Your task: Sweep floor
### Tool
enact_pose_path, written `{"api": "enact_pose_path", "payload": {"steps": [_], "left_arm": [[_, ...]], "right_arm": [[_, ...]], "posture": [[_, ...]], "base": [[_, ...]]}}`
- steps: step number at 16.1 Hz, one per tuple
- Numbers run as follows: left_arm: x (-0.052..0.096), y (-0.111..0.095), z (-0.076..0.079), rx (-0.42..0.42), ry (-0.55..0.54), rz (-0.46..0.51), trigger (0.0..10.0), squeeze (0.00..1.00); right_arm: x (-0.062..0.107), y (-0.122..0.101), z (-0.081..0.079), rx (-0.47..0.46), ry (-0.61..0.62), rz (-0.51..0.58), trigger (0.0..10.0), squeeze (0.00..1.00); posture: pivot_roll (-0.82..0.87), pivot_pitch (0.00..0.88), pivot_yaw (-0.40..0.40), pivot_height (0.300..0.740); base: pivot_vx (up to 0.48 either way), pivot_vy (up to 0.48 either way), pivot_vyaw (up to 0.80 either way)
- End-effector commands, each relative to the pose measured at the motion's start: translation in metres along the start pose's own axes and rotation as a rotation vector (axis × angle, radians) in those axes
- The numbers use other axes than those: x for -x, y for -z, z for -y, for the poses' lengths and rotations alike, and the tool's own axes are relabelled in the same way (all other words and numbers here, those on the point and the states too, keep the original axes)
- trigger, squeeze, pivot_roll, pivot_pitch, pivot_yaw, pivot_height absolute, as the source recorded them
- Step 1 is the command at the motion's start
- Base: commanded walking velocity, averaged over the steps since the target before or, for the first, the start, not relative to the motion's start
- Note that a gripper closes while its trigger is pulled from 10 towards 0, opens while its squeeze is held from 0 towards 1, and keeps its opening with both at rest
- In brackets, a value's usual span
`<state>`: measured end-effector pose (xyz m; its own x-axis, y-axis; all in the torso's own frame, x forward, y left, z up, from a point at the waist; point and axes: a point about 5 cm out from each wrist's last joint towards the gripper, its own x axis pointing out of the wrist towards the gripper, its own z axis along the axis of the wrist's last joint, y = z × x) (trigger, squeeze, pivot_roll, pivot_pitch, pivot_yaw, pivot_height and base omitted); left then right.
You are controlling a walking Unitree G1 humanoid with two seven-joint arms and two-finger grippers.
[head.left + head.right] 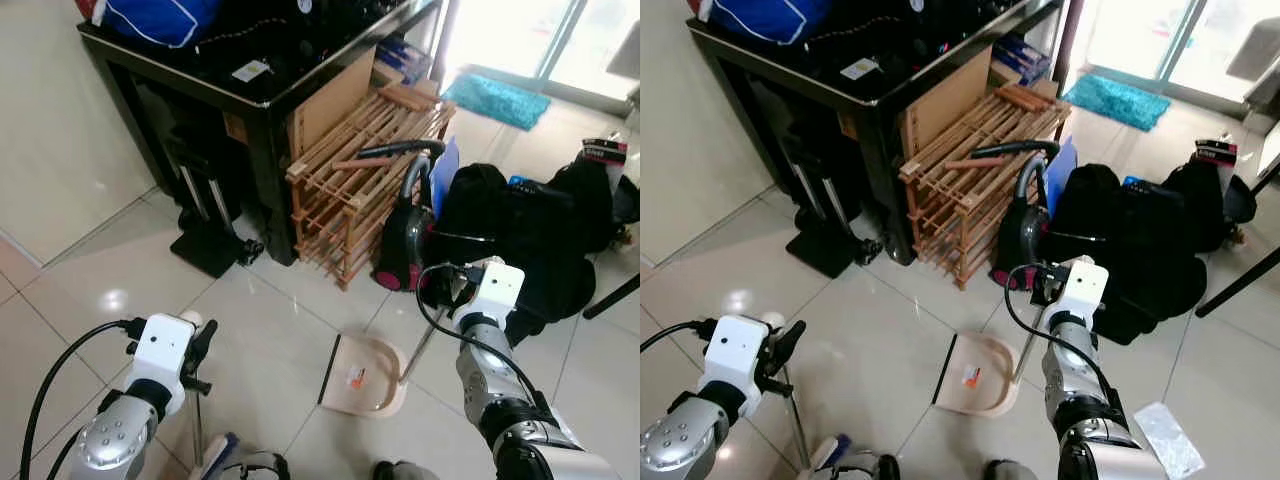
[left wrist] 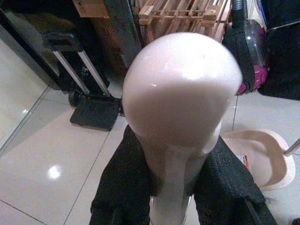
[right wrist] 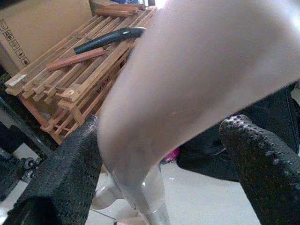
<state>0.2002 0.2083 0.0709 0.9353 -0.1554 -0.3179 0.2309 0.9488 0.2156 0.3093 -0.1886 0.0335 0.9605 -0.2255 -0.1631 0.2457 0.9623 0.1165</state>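
Now you see the beige dustpan (image 1: 365, 375) lying flat on the pale tiled floor (image 1: 270, 320), near the middle in front of the robot, its open mouth facing the robot's left. Its thin metal handle (image 1: 422, 345) rises toward the right gripper (image 1: 462, 290), and in the right wrist view the two black fingers (image 3: 65, 173) stand open on either side of the pale grip at the top of this handle. The left gripper (image 1: 200, 345) holds the broom (image 2: 180, 93): in the left wrist view its black fingers (image 2: 124, 187) clamp the stick just under the rounded pale knob. The broom's stick (image 1: 197, 425) goes down to the floor close to the robot's feet, where you can see a bit of blue head (image 1: 218, 455).

Just behind the dustpan stands a dark vacuum cleaner (image 1: 405, 235) with magenta trim, leaning near a wooden slatted rack (image 1: 355, 170). The rack rests against a black table (image 1: 265, 100), with a piece of cardboard (image 1: 330, 100) between them. To the robot's right of the vacuum cleaner lie black bags (image 1: 530, 230). Far behind, you notice a turquoise mat (image 1: 498, 98) near the bright door
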Motion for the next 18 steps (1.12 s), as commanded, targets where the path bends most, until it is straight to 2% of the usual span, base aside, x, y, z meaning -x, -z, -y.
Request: {"api": "enact_pose_path", "payload": {"steps": [1,3,4,5,18], "left_arm": [[0.0027,-0.0041,0.0002,-0.029,0.003,0.003,10.0,0.00],[0.0039,-0.0040,0.0016,-0.027,0.007,-0.001,10.0,0.00],[0.0041,-0.0040,0.0017,-0.027,0.008,-0.003,10.0,0.00],[0.0043,-0.0041,0.0018,-0.027,0.008,-0.003,10.0,0.00],[0.0011,-0.0086,0.0024,-0.038,0.018,0.009,10.0,0.00]], "right_arm": [[0.0010,0.0034,0.0008,-0.011,0.008,-0.019,10.0,0.00],[0.0006,0.0028,0.0012,-0.016,0.005,-0.017,10.0,0.00],[0.0004,0.0026,0.0012,-0.019,0.005,-0.016,5.5,0.00],[0.0004,0.0023,0.0013,-0.022,0.006,-0.014,0.0,0.00],[0.0013,0.0025,-0.0016,-0.059,0.007,-0.003,0.0,0.00]], "posture": [[0.16,0.163,0.047,0.740],[0.16,0.164,0.046,0.740],[0.16,0.165,0.045,0.740],[0.16,0.165,0.045,0.740],[0.16,0.166,0.052,0.740]], "base": [[0.000,0.000,0.00],[0.000,0.000,0.00],[0.000,0.000,0.00],[0.000,0.000,0.00],[0.000,0.000,0.00]]}}
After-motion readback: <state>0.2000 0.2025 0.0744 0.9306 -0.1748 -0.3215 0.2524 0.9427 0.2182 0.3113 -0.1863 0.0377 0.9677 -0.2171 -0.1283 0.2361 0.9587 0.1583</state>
